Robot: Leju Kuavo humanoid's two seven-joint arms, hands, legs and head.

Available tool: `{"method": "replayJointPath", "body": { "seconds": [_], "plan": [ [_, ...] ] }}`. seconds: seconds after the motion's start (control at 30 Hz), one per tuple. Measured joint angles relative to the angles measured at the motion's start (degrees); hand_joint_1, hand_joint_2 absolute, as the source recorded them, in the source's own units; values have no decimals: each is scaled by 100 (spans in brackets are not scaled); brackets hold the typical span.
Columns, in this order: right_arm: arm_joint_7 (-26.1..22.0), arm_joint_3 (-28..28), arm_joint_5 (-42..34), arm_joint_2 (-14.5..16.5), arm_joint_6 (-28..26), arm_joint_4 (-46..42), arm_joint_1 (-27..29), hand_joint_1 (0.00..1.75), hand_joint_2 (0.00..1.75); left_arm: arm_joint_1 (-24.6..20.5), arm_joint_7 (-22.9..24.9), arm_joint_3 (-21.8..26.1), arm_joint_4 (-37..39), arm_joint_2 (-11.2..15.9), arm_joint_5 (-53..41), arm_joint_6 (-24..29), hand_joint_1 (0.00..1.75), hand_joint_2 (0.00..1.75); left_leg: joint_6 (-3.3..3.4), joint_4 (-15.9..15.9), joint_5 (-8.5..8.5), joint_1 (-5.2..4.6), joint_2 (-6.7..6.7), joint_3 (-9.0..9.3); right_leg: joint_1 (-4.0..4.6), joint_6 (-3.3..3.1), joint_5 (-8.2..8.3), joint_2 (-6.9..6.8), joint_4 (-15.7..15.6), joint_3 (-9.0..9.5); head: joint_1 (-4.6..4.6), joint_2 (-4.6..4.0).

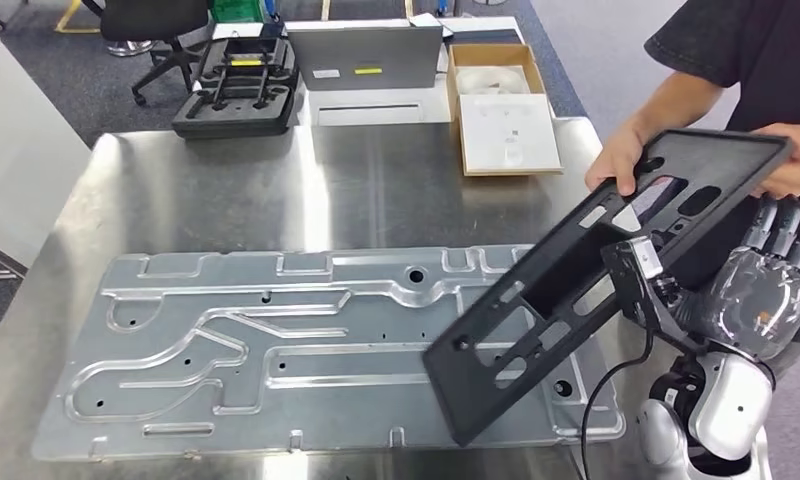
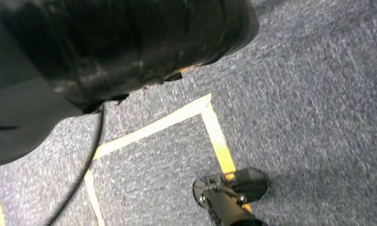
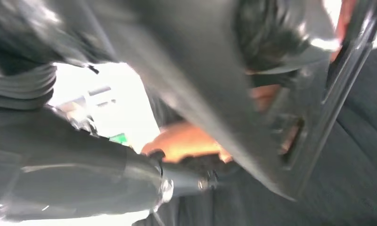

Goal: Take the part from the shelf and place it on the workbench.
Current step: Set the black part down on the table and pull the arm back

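Note:
The part (image 1: 576, 290), a long black plastic frame with cut-outs, stands tilted over the workbench (image 1: 226, 190). Its lower end rests on the grooved metal plate (image 1: 276, 350). A person (image 1: 736, 50) at the right grips its raised end with both hands. My right hand (image 1: 766, 280) sits under that raised end, fingers stretched up to the part's edge. In the right wrist view the blurred part (image 3: 215, 94) passes above my thumb (image 3: 130, 176), with a gap between them. My left hand (image 2: 83, 56) hangs over carpet as a dark blur, and its fingers cannot be made out.
At the bench's far edge lie a black moulded tray (image 1: 238, 90), a grey case (image 1: 366, 60) and a cardboard box (image 1: 504, 105) of white sheets. An office chair (image 1: 156, 30) stands behind. Yellow tape (image 2: 210, 127) marks the carpet below.

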Motion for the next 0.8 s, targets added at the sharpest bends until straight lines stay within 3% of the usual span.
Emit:
{"method": "replayJointPath", "body": {
  "seconds": [0.07,0.1,0.13,0.17,0.23,0.3,0.4,0.47,0.57,0.63,0.67,0.7,0.73,0.8],
  "plan": [
    [-21,-14,-86,31,-32,11,4,0,0,-2,1,0,1,-2,-4,-1,0,0,39,-8,7,-21,7,7,16,-10,-325,0,706,-312,16,0],
    [-37,-21,-148,50,-47,18,6,0,0,-2,3,0,1,-3,-4,-1,0,0,43,-2,6,-31,10,6,22,-12,-396,0,959,-424,20,0],
    [-50,-27,-206,69,-57,27,11,0,0,-1,6,0,2,-3,-5,-1,0,0,46,6,3,-39,12,6,24,-16,-364,-1,1025,-447,19,0],
    [-61,-32,-253,84,-62,36,16,0,0,-1,9,0,2,-4,-7,-2,0,0,46,18,-1,-44,12,7,27,-26,-233,-1,867,-360,20,0],
    [-73,-37,-308,105,-66,49,16,0,0,-1,12,0,2,-10,-15,-4,0,0,32,57,-24,-50,9,2,40,-64,97,-11,141,20,21,0],
    [-93,-41,-434,123,-72,54,10,0,0,-3,17,0,2,-15,-22,-4,0,0,-10,106,-47,-67,10,-22,67,-100,235,-14,-384,279,16,0],
    [-122,-44,-779,161,-98,66,15,0,0,-6,30,1,2,-14,-24,-3,0,0,-87,117,-44,-74,17,-52,79,-163,264,6,-486,295,13,0],
    [-143,-44,-893,186,-122,70,8,0,0,-6,34,2,2,-15,-27,-3,0,0,-148,262,-165,-64,22,-114,58,-221,303,4,-530,300,2,0],
    [-176,-44,-916,229,-137,71,1,0,0,-7,35,2,2,-22,-33,-2,0,0,-241,1164,-664,-31,23,-497,52,-265,335,-7,-557,283,-19,0],
    [-182,-44,-911,260,-138,73,3,0,0,6,35,2,2,-22,-34,-1,0,0,-270,1623,-799,-17,23,-686,54,-265,344,-6,-556,270,-19,0],
    [-183,-44,-907,273,-139,75,3,0,0,13,35,2,2,-22,-35,0,0,0,-269,1563,-713,-16,23,-644,54,-261,348,-3,-555,268,-19,0],
    [-183,-44,-904,283,-140,77,4,0,0,16,35,2,2,-21,-36,1,0,0,-259,1299,-544,-16,23,-505,53,-255,353,0,-555,272,-19,0],
    [-184,-44,-903,290,-142,77,2,0,0,13,34,2,2,-21,-36,2,0,0,-239,879,-353,-17,22,-294,52,-247,358,2,-555,276,-19,0],
    [-185,-44,-902,299,-148,77,-3,0,0,-2,33,2,2,-20,-37,4,0,0,-191,195,-128,-40,16,47,59,-206,380,5,-563,272,-17,0]
  ]
}}
